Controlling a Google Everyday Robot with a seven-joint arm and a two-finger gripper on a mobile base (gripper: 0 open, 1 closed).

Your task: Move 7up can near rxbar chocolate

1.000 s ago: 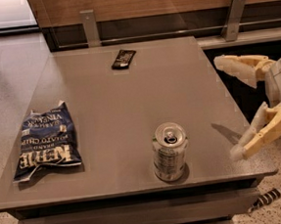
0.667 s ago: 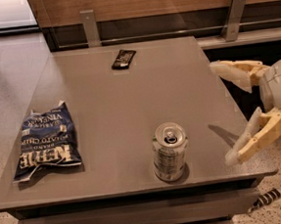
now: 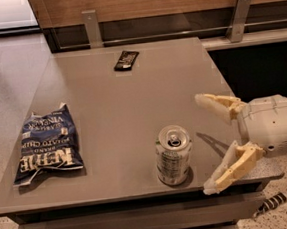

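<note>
The 7up can (image 3: 172, 155), silver with a pale green-and-white label and a pull-tab top, stands upright near the front edge of the grey table (image 3: 112, 104). The rxbar chocolate (image 3: 126, 60), a small flat black bar, lies at the table's far side, far from the can. My gripper (image 3: 204, 142) comes in from the right at can height, its two cream fingers spread wide, one fingertip (image 3: 203, 100) behind and one in front. It is just right of the can, not touching it, and holds nothing.
A large blue crinkled chip bag (image 3: 47, 144) lies at the table's left front. A wooden wall panel with two metal brackets (image 3: 91, 26) runs behind the table. A dark gap and light floor lie to the right of the table.
My gripper has moved left across the table's right edge, toward the can. The can, bar and bag have not moved.
</note>
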